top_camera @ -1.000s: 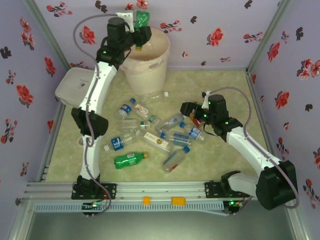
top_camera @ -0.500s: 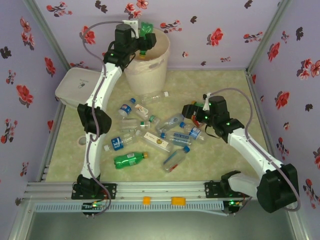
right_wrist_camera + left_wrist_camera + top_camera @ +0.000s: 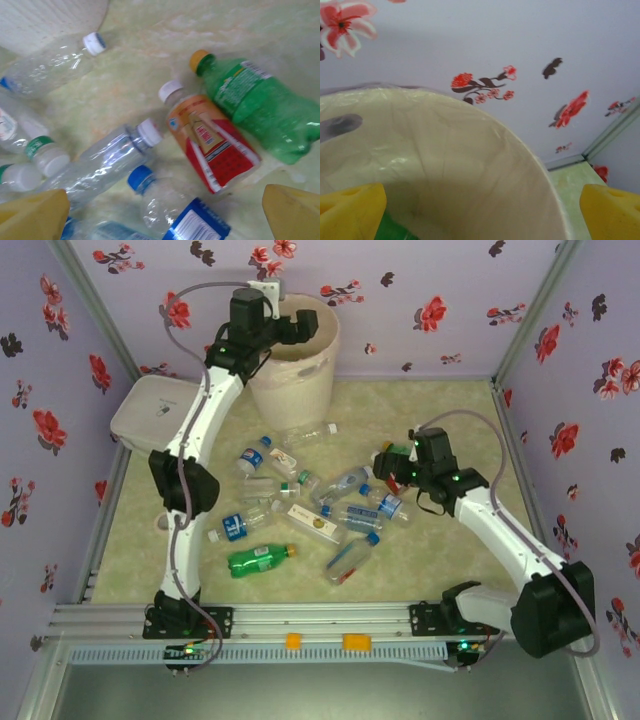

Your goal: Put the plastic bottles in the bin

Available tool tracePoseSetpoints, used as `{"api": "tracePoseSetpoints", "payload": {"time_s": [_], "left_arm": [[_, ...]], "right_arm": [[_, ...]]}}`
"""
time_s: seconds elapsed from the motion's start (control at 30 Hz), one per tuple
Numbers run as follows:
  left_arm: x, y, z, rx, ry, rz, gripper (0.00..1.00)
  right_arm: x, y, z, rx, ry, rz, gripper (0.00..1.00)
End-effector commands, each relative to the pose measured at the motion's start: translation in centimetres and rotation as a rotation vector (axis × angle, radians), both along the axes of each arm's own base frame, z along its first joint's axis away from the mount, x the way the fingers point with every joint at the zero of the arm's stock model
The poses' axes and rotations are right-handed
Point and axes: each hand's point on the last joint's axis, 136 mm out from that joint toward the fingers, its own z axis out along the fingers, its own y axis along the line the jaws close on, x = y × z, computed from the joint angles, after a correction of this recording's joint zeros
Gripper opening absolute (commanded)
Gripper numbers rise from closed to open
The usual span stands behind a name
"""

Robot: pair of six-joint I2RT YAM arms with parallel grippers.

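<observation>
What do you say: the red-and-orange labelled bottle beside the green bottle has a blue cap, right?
The red-and-orange labelled bottle beside the green bottle has a white cap, not blue; the right wrist view shows it.

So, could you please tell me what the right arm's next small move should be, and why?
Probably lower the right pincer onto the red-labelled bottle: the pincer stands open, holding nothing, and that bottle lies uncovered just ahead of it.
</observation>
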Motion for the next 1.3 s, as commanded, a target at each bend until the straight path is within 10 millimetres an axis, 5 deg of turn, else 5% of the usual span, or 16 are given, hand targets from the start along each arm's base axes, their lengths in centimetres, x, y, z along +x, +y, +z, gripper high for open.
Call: {"api": "tracePoseSetpoints", "payload": {"time_s": [0.0, 0.27, 0.53, 0.83, 1.27], "left_arm": [[-5.4, -0.3, 6.7, 0.025, -0.128, -0.053, 1.0], [-13.1, 0.1, 5.2, 0.031, -0.147, -0.111, 1.0], [-18.1, 4.9, -4.0, -0.007, -0.013, 0.019, 1.0], [-20.4, 9.2, -12.4, -0.096, 0.11, 0.209, 1.0], [-19.1, 7.2, -17.9, -0.164, 0.251, 0.194, 1.0]], "right_arm": [[0.5, -2.2, -0.2, -0.188, 0.035, -0.005, 1.0], [3.5, -3.4, -1.2, -0.294, 0.129, 0.054, 0.93], [7.0, -4.5, -2.8, -0.346, 0.261, 0.109, 0.8], [8.7, -5.9, -5.8, -0.43, 0.433, 0.193, 0.78], [9.0, -5.9, -9.1, -0.47, 0.543, 0.265, 0.78]]}}
